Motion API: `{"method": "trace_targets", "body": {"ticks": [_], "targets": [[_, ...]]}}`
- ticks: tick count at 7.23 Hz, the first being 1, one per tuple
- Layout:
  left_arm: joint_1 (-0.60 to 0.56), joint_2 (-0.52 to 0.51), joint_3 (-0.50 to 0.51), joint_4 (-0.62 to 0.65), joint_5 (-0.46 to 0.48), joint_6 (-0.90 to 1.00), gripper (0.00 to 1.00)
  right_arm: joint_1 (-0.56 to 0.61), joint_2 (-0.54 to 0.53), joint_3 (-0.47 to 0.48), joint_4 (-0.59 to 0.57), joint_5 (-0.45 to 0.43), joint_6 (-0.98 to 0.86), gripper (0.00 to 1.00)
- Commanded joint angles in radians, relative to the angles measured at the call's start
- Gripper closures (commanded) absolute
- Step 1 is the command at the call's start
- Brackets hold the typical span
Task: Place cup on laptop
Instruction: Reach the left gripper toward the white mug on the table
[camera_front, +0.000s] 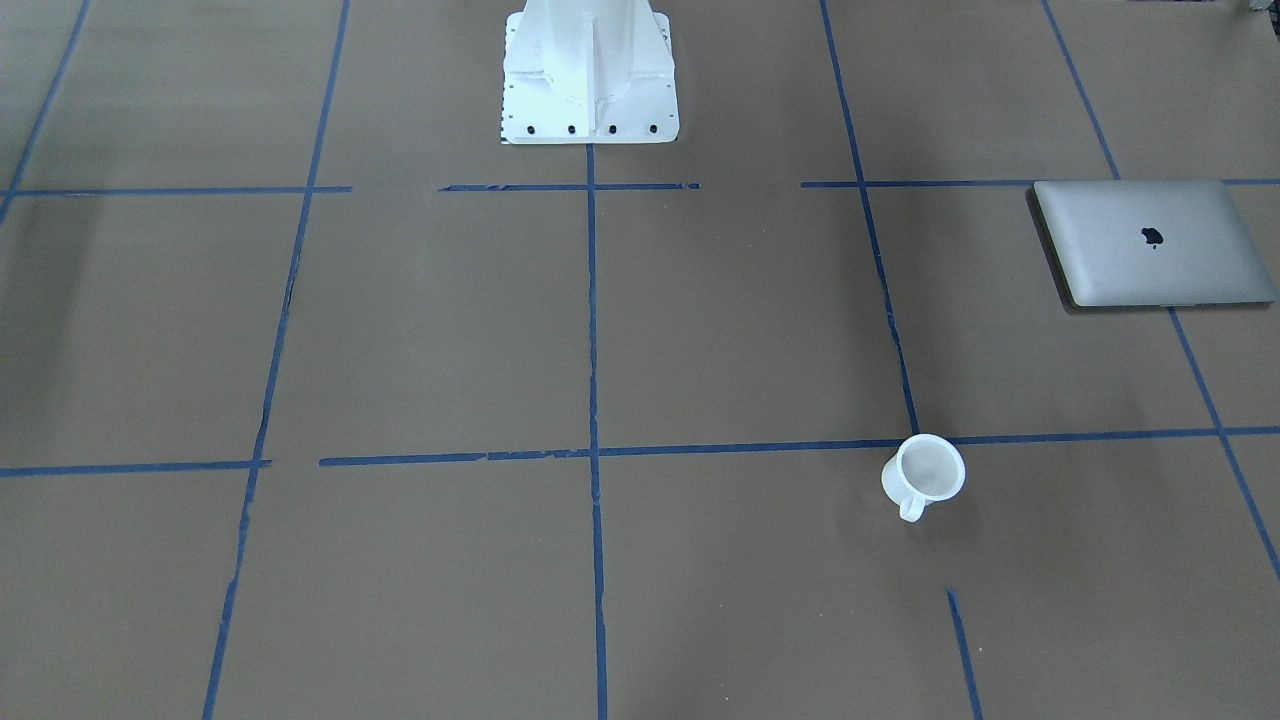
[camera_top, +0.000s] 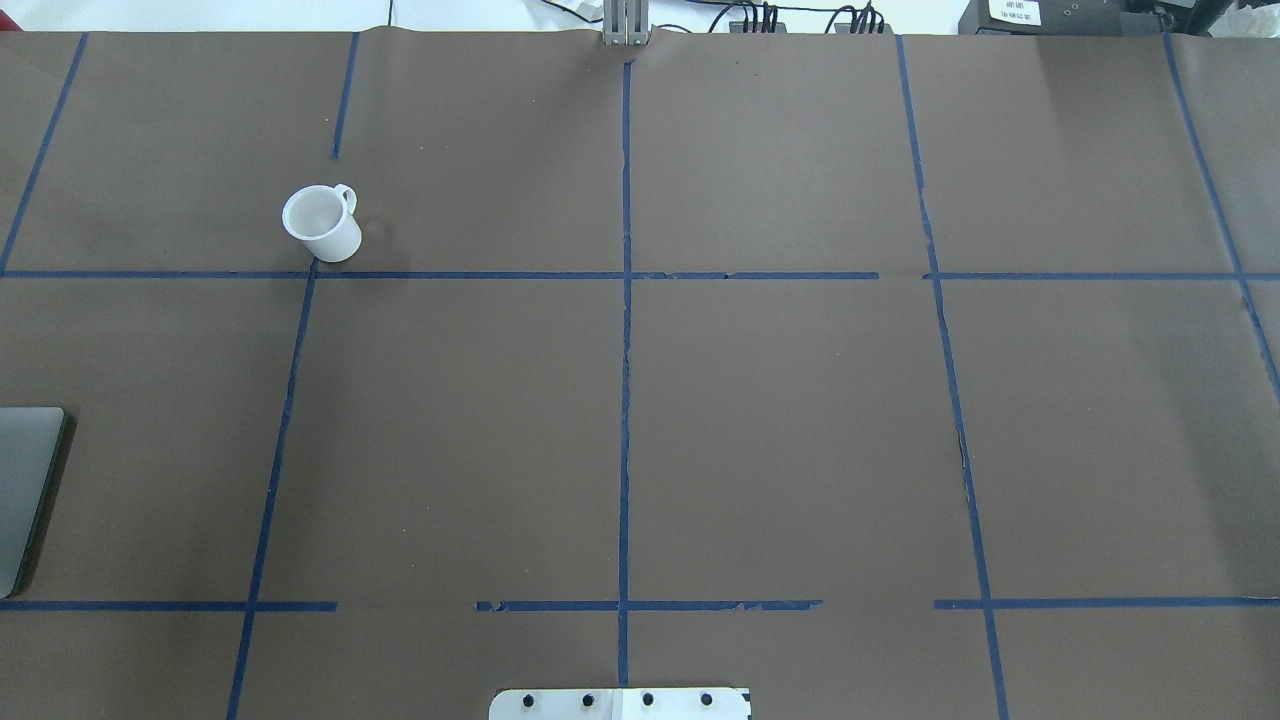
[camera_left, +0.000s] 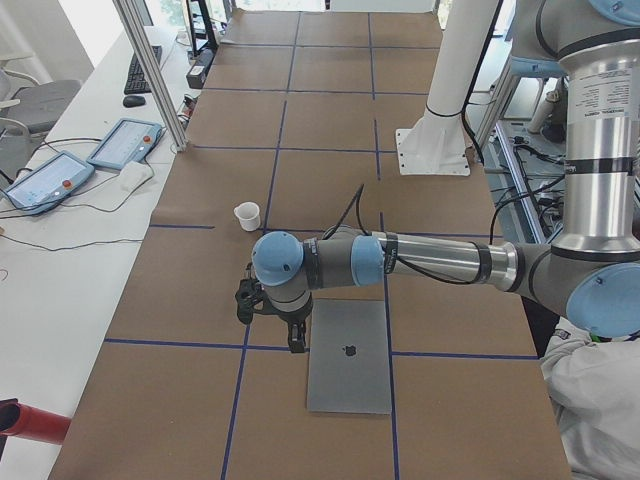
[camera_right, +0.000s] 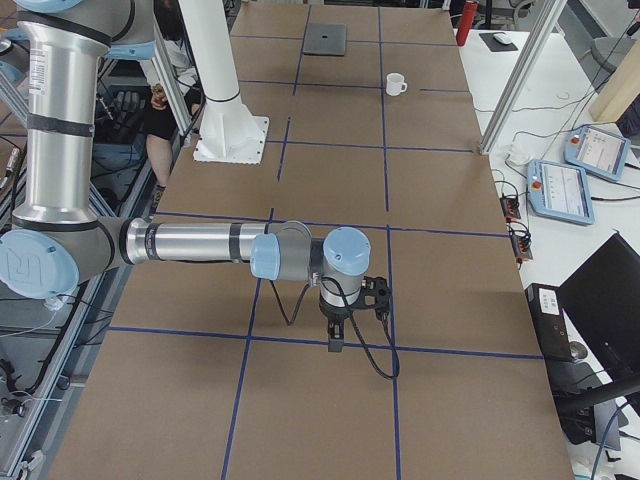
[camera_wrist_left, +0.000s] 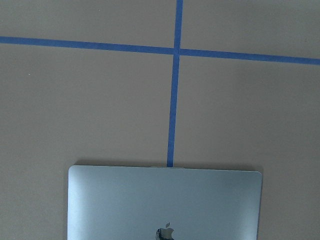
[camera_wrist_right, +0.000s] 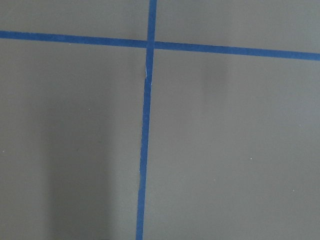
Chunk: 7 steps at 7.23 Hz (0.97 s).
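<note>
The small white cup (camera_front: 925, 472) stands upright on the brown table, empty, and shows in the overhead view (camera_top: 322, 222) at the far left. The closed silver-grey laptop (camera_front: 1150, 245) lies flat, apart from the cup, its lid filling the bottom of the left wrist view (camera_wrist_left: 165, 200). My left gripper (camera_left: 296, 338) hangs well above the table beside the laptop's (camera_left: 350, 355) far corner, short of the cup (camera_left: 247, 214); I cannot tell if it is open or shut. My right gripper (camera_right: 335, 338) hangs over bare table far from both; I cannot tell its state.
Blue tape lines (camera_top: 626, 400) divide the table into squares. The white robot base (camera_front: 590, 75) stands at the table's edge. Tablets (camera_left: 125, 143) and cables lie on the side bench beyond the table's far edge.
</note>
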<state>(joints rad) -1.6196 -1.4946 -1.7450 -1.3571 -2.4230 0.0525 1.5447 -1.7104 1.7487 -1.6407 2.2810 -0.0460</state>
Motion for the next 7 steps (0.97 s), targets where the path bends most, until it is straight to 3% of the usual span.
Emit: {"method": "trace_targets", "body": {"ticks": [1, 4, 6, 7], "targets": [[-0.008, -0.001, -0.036, 0.006, -0.004, 0.000, 0.00, 0.000, 0.000, 0.000, 0.001, -0.002, 0.000, 0.00], [-0.003, -0.003, -0.044, -0.013, -0.005, -0.005, 0.00, 0.000, 0.001, 0.000, 0.001, 0.000, 0.000, 0.00], [0.120, -0.009, -0.039, -0.220, -0.007, -0.044, 0.00, 0.000, 0.000, 0.000, 0.001, 0.000, 0.000, 0.00], [0.180, -0.062, -0.028, -0.285, -0.007, -0.177, 0.00, 0.000, 0.000, 0.000, 0.001, 0.000, 0.000, 0.00]]}}
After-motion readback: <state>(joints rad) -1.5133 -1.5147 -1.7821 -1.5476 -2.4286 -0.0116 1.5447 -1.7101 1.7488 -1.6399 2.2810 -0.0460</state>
